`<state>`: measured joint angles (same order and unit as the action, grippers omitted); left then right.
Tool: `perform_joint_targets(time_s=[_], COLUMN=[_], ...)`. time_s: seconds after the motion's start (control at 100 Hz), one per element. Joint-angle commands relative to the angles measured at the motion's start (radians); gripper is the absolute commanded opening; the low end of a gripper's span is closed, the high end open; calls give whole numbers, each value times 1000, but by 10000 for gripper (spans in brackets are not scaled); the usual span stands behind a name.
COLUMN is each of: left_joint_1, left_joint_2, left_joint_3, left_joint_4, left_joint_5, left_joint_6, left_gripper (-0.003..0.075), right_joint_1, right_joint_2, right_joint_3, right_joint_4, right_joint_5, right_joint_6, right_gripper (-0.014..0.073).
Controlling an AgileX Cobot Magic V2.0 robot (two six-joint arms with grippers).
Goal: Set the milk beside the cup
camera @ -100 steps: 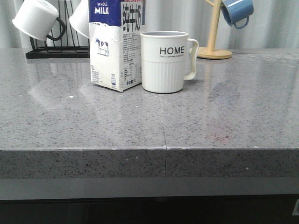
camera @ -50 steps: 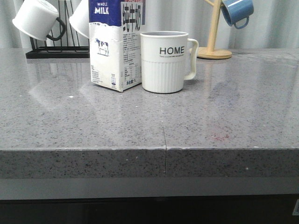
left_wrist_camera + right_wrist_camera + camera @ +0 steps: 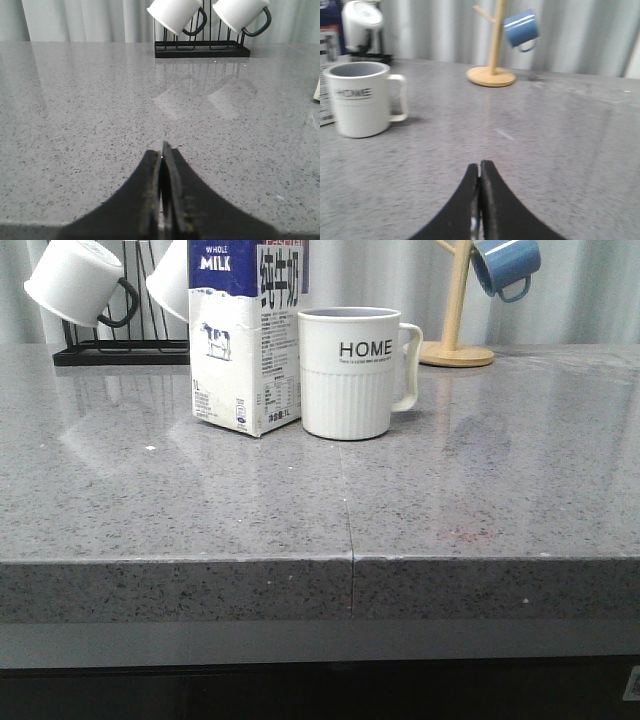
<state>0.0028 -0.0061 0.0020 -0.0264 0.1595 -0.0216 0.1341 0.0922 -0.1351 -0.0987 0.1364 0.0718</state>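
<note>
Two claws, both clenched on nothing: the left gripper has its jaws pressed flat together low over bare counter near the front edge, and the right gripper is pinched the same way, empty, also near the front edge. Neither arm shows in the front view, which suggests both are pulled clear of the work. Outward from them, the milk stands upright toward the back of the counter, left of middle, with the cup just beside it on its right, handle turned away from the carton; whether the two touch I cannot tell. That pairing looks like the task already met. Around them, a black rack with two white mugs sits at the back left corner, and a wooden mug tree holding a blue mug stands at the back right. The cup lies between the right claw and carton.
</note>
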Motion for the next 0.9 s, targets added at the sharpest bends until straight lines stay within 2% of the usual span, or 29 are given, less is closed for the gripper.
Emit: perform_joint_targets(time_s=[0.0,0.22,0.35,0.89], left_joint_1=[3,3,3,3], left_joint_2=[-30,-30,-30,-30], left_joint_3=[41,41,41,41], left_joint_4=[-2,-2,-2,-2], left_joint_5=[-73,-73,-73,-71], left_joint_6=[-7,-7,-7,-7], left_gripper=[-21,-21,-21,-21], right_joint_1=[-66,-172,-173,-173], right_joint_2=[11,-37,-128,-123], right_joint_3=[24,146,145,145], right_joint_4=[-6,99,99,99], right_joint_5=[-145,-168,-83,-90], right_joint_6=[0,0,-7,-11], right_gripper=[-68,-68,-68,-68])
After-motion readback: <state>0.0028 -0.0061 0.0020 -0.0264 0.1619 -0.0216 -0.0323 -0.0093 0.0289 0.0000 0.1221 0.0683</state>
